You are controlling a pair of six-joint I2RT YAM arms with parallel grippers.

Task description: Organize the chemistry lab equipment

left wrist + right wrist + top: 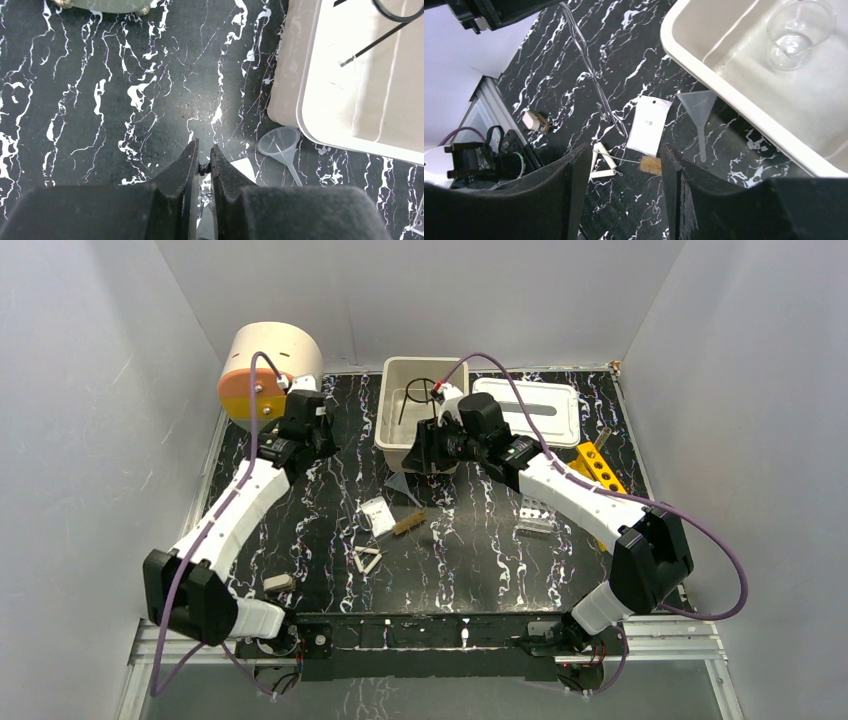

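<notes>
Only R wrist cam shows the beaker (796,32) in the bin (684,47); funnel (698,107) lies just off bin's rim. R gripper (625,152) wide, empty; L gripper (204,150) closed on a small item, free tabletop (100,100) ahead.

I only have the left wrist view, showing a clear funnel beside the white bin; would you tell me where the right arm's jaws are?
Observer: The right gripper hovers by the bin's near wall, jaws open and empty.
Operator: Thanks. Does the bin hold anything besides the black ring and rod?
Observer: Yes, a clear beaker sits in it.
Operator: And what lies loose mid-table?
Observer: A white packet, a small brush and a white triangle frame, close together.
</notes>
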